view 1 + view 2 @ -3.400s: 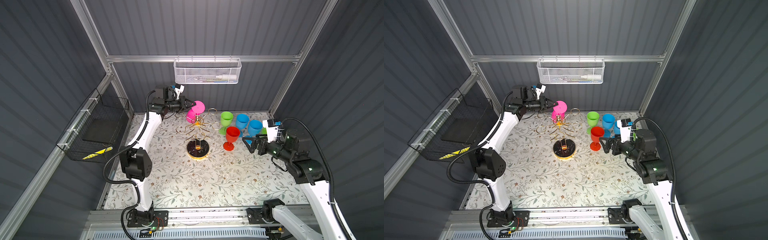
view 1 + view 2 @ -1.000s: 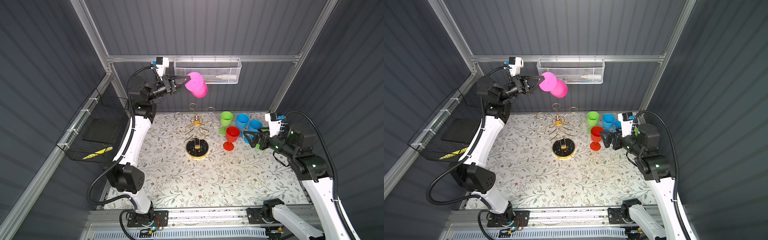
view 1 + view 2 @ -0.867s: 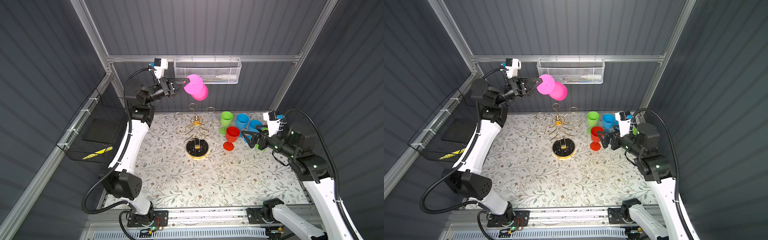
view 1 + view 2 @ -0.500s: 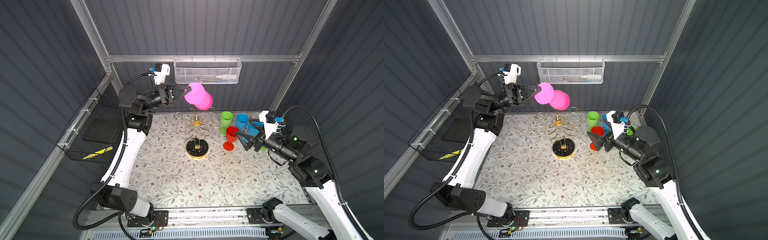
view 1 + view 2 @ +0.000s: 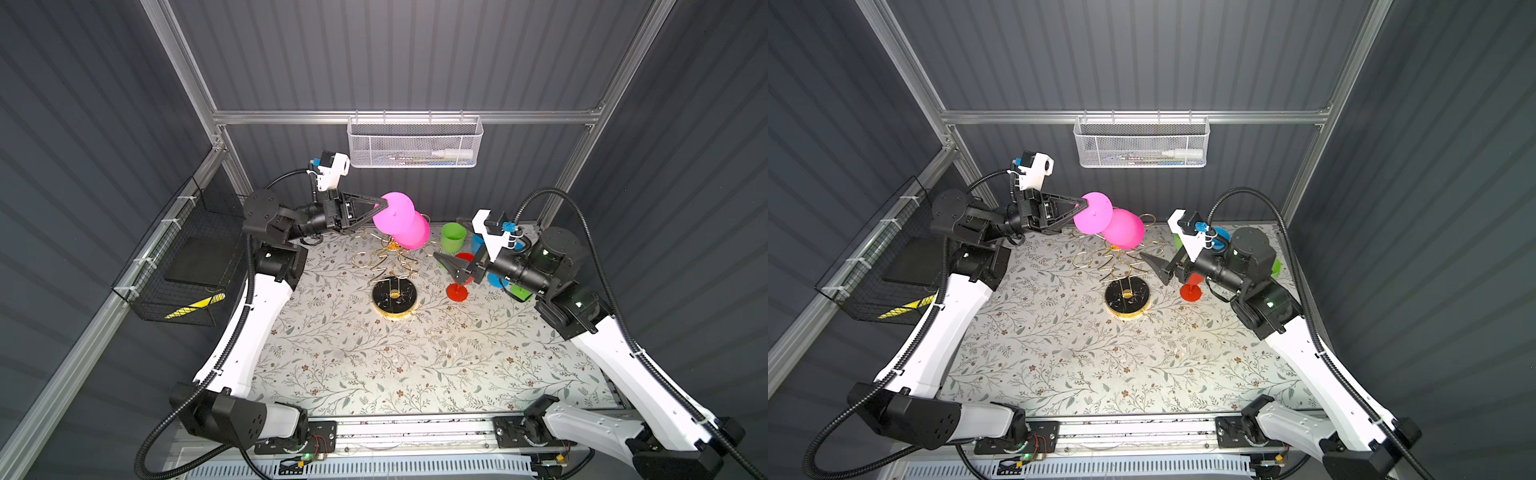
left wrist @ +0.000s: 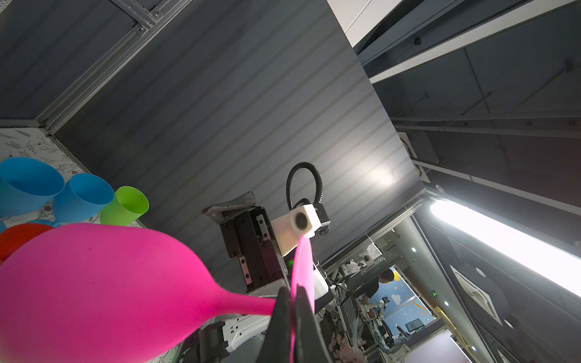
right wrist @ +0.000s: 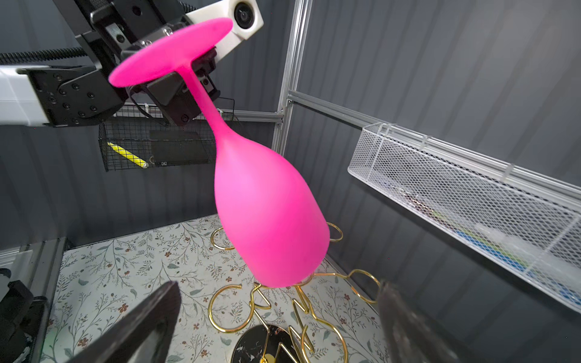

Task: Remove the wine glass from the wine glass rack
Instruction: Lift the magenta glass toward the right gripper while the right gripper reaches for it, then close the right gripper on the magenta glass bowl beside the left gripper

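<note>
**ENTRY: Wine glass, in the air above the rack, bowl toward the right arm**

- **Location.** The pink wine glass (image 5: 402, 223) hangs over the top loops of the wine glass rack (image 5: 394, 296). It sits on none of the loops. In the right wrist view its rim (image 7: 283, 279) overlaps the uppermost gold loops, and that view does not settle whether there is a gap.
- **Long axis.** The glass is inverted and tilted. Its flat foot is highest and lies toward the left arm. The stem slants down and away from there, and the open bowl is lowest, toward the right arm.
- **Holder.** The left gripper (image 5: 379, 204) has its jaws pressed together on the edge of the foot disc. Nothing supports the stem or the bowl. The left arm is raised, with its forearm reaching roughly level across the back of the table.
- **Second arm.** The right gripper (image 5: 446, 268) has its jaws spread wide and holds nothing. It sits about level with the bowl and points roughly level toward it. In the right wrist view the bowl (image 7: 267, 204) lies ahead, between the two fingers and apart from both.
- **Key relation.** The bowl is the part nearest the right jaws, and the left jaws hold the foot.
- **Assessment.** The removal looks done. A handover to the right gripper, closing around the bowl, seems the likely next move.
- **Risk.** The pinch on the thin foot edge may let the glass swing.
</note>
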Motion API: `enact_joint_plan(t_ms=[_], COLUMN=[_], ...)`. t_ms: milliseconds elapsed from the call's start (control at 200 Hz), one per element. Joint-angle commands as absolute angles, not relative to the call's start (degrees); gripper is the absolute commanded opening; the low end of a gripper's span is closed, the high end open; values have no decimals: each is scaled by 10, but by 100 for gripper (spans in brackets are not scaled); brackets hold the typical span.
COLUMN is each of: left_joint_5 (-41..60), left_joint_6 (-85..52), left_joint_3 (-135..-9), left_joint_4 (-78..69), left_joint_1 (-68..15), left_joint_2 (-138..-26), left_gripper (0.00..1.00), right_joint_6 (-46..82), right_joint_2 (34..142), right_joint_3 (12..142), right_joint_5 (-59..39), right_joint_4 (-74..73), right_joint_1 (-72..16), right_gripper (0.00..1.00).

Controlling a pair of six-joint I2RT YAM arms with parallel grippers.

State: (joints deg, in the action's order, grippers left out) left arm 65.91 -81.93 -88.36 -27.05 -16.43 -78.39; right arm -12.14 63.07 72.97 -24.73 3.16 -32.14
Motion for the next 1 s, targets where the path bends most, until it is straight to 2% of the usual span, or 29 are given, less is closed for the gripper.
enact_joint_plan(t_ms=[0,365,850,995], left_joint_5=[677,683,680,682], left_joint_6=[-825,-829,-862,-869], left_joint_3=[-880,-881,-866,-867], left_joint_4=[-272,-272,-319,-328], left_joint_1=[-165,-165,-166,-165], left_joint_2=[-773,-776,-784,-785], left_gripper=[0,0,0,0], right_joint_6=[-158,-152,-133,-129], right_joint_2=[651,742,810,811], right_joint_3=[760,803,836,831], right_joint_5=[-267,-296,-288,-277], right_joint_4=[-8,-36,-51,-45], right_joint_1=[-333,-342,-364,-366], right_gripper=[99,99,99,88])
